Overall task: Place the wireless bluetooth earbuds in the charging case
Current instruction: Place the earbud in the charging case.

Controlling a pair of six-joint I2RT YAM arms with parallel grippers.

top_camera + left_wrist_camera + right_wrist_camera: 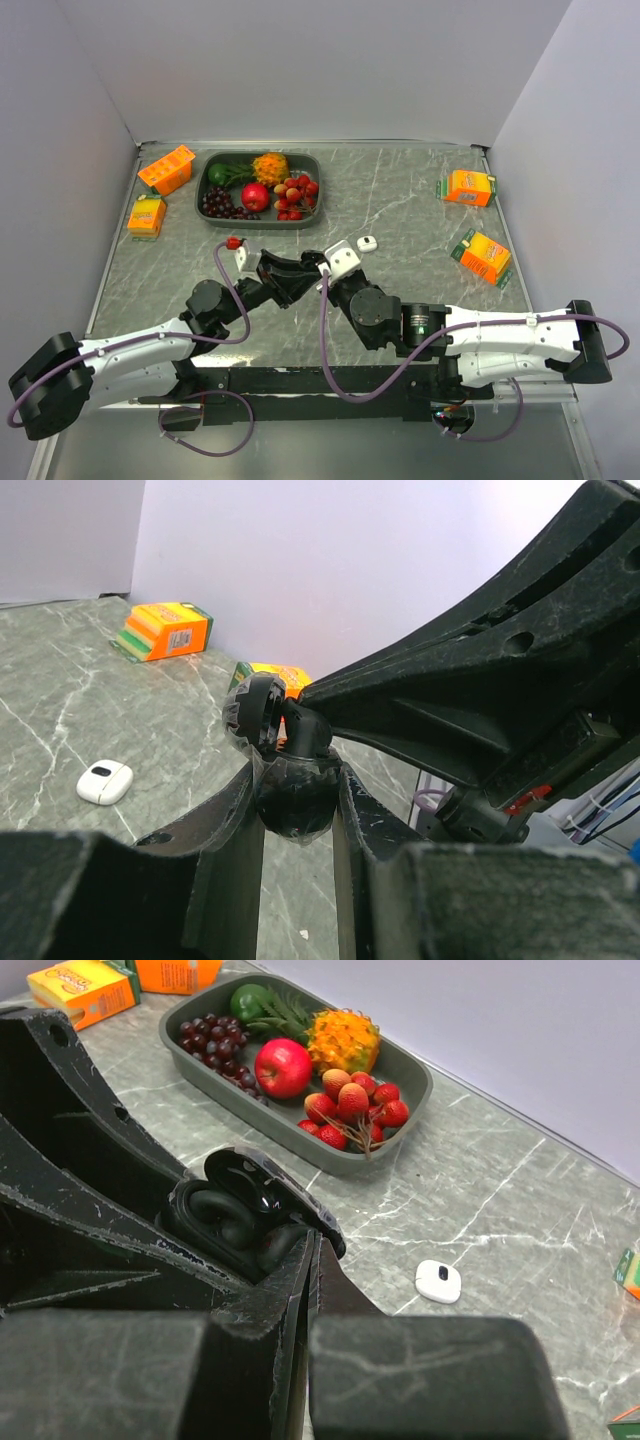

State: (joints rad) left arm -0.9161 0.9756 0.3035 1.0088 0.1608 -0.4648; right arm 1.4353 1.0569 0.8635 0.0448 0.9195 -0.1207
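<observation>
A grey marble-patterned table (420,215) fills the floor of a white-walled booth.

The left arm lies low from the near left corner, bends at its elbow and reaches right toward the table's middle. The left gripper (297,780) is clamped on the black charging case (296,805), which is held off the table with its lid (250,708) swung open. The right arm mirrors it from the near right corner and folds back to meet the left at the centre. The right gripper (312,1248) has its fingers pressed together, and their tips sit just beside the case's rim, under the open lid.

From above, both grippers and the black case merge into one dark mass, so the case cannot be picked out there. In the right wrist view the wireless bluetooth earbuds (228,1215) appear only as dark rounded shapes in the case's wells. They are black on black, so their number cannot be told.

Across the table, left to right:
- Two orange boxes (147,215) at the far left.
- One grey tray (205,190) of fruit.
- One small white case (366,243) lying closed on the table just right of the grippers.
- Two more orange boxes (468,187) at the right.
</observation>
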